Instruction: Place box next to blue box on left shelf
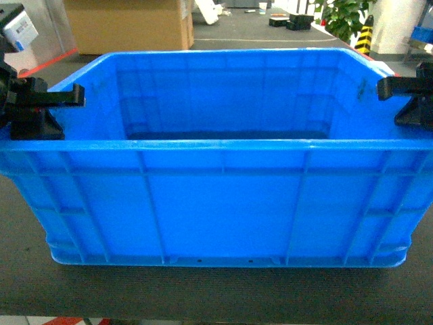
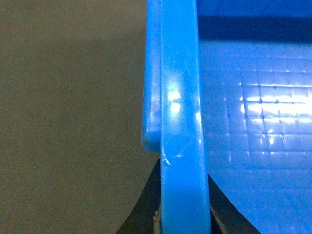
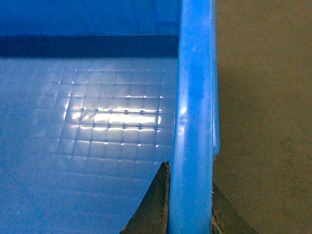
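Head view gives me the box (image 1: 223, 203) filling nearly the whole picture, so the surface under it shows only as a dark grey woven strip along the near edge and at the sides; I cannot tell whether that is a worktop or a floor mat. No shelf appears in any of my three views. Beyond the far rim I make out a cardboard carton (image 1: 128, 24) and a green plant (image 1: 345, 17), both cut off by the top edge.

My left claw (image 1: 64, 98) sits at the box's left rim and my right claw (image 1: 396, 88) at its right rim, each partly outside the picture. From the left wrist camera I see the rim (image 2: 183, 122) running up the middle with a dark finger (image 2: 144, 209) on its outer side and another on the inner side, both pressed against the plastic: the left claw (image 2: 184, 222) is pinching the rim. The right wrist camera shows the same, dark fingers (image 3: 153, 204) on either side of the rim (image 3: 195, 122), the right claw (image 3: 191, 219) clamped onto it.

The box is bright blue with ribbed outer walls, a thick rim, dark scuffs on the inner walls and a glossy grid-patterned floor (image 3: 97, 122) catching glare
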Available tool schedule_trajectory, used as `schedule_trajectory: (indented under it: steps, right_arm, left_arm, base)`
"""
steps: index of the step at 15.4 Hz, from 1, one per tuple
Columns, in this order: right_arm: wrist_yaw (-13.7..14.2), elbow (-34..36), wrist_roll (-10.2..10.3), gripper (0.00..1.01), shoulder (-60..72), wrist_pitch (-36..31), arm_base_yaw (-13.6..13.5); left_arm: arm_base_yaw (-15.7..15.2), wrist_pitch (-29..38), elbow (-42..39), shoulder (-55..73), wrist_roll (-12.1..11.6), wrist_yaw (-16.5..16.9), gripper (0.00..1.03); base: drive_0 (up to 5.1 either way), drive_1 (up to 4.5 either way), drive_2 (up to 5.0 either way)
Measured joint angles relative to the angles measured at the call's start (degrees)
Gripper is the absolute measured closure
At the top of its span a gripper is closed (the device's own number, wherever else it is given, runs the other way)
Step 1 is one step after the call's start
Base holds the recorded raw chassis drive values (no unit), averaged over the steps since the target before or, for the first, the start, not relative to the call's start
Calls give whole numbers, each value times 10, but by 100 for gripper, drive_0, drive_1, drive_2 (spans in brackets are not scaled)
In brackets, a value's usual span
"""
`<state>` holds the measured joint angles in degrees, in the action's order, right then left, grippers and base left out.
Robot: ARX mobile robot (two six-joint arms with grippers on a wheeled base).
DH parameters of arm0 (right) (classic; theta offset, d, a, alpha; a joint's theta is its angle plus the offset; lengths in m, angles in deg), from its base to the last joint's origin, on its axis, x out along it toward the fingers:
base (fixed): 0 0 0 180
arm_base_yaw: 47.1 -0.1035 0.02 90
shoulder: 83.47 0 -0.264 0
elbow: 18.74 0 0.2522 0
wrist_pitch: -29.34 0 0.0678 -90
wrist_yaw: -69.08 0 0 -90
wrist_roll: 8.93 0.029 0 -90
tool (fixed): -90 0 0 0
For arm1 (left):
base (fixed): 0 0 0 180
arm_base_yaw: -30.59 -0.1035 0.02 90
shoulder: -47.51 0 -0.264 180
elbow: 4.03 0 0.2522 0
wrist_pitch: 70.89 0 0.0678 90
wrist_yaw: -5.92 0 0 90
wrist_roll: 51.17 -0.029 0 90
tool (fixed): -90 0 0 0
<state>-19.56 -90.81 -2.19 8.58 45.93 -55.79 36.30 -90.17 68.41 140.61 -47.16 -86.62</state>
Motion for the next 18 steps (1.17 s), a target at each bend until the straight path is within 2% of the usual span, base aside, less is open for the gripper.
schedule_trajectory:
  steps: [5,18]
  right_arm:
    - [16,0,1,93,-72,-16,-14]
    - [17,5,1,93,-98,-39,-14]
  left_arm:
    - [1,24,0,-78,-4,-6,96]
    - [7,30,-2,-118,-5,-13,96]
  base:
    - [0,0,0]
    - [-3,-3,-3]
